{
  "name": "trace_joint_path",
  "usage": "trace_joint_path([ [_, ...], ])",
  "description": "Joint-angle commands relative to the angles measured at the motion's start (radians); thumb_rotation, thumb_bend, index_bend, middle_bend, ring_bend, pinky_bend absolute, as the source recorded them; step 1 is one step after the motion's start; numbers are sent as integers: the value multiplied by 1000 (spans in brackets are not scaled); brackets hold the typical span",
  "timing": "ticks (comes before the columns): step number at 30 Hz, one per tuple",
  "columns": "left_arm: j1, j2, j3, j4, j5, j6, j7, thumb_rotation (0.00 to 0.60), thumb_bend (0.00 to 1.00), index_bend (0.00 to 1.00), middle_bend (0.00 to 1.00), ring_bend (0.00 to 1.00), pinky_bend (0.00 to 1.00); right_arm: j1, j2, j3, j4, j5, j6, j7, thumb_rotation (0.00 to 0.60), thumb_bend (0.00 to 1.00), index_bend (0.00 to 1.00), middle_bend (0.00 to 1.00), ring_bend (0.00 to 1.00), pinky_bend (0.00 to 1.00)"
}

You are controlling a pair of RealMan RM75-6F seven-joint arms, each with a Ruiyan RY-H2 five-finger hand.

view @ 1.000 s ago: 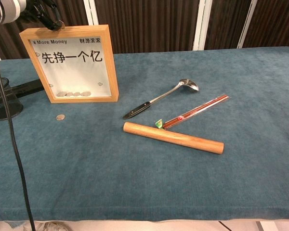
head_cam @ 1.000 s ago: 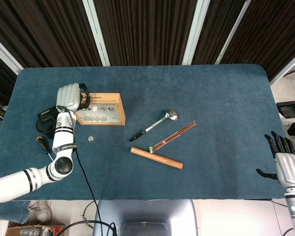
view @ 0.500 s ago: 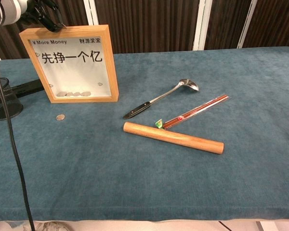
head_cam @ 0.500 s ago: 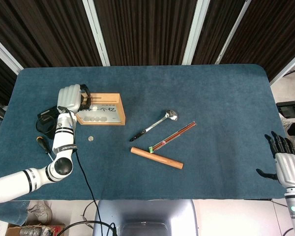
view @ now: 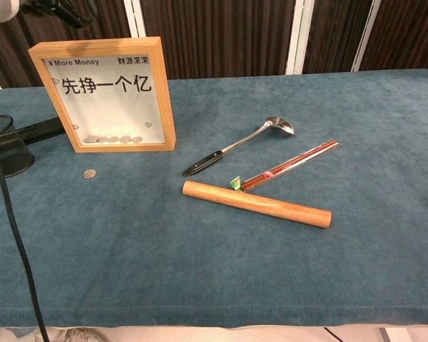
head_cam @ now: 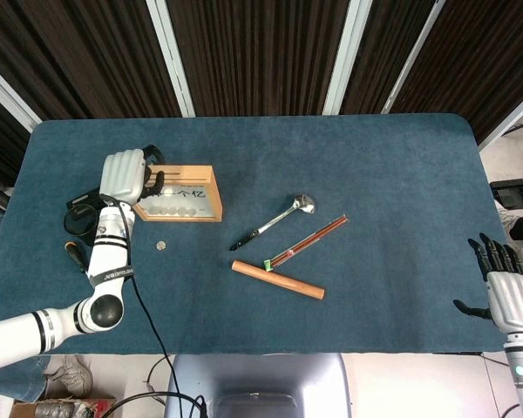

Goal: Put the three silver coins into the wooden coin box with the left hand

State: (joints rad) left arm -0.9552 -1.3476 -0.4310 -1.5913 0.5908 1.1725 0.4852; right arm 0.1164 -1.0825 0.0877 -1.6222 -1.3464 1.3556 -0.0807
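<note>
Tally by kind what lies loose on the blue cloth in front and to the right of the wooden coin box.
small silver coin: 1
silver metal ladle with black handle: 1
pair of red chopsticks in clear wrapper: 1
plain wooden rolling pin: 1
Total: 4

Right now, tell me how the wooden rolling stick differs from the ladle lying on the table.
The wooden rolling stick is a thick, plain tan cylinder; the ladle is thin, shiny metal with a dark handle tip and a bowl at one end. The stick lies nearer the table's front edge, sloping down to the right in the chest view; the ladle sits behind it, slanting up to the right. Both lie flat on the blue cloth, untouched by either hand.
</note>
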Motion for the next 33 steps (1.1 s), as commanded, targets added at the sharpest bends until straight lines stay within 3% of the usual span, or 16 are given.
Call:
trace_joint_path([
  [1,133,32,87,-154,257,142,-149,600,439,464,1000,1000,1000,-1,1,-1,-1,-3,3,2,600,139,0,0,0,0],
  [8,330,18,292,-165,568,264,-354,600,439,462,1000,1000,1000,-5,0,-7,-6,-17,10,-1,600,139,0,0,0,0],
  [14,423,-70,403,0,651,253,-428,600,443,447,1000,1000,1000,-2,-11,-9,-6,-17,7,-20,600,139,0,0,0,0],
  [21,468,-233,429,240,624,144,-502,600,442,377,1000,1000,1000,5,-22,-14,-3,-21,-2,-42,600,139,0,0,0,0],
  [26,460,-323,382,378,609,87,-528,600,442,367,1000,1000,1000,10,-26,-14,1,-18,-12,-47,600,140,0,0,0,0],
  [33,425,-412,311,486,597,36,-511,600,440,402,1000,1000,1000,10,-28,-12,2,-13,-11,-50,600,139,0,0,0,0],
])
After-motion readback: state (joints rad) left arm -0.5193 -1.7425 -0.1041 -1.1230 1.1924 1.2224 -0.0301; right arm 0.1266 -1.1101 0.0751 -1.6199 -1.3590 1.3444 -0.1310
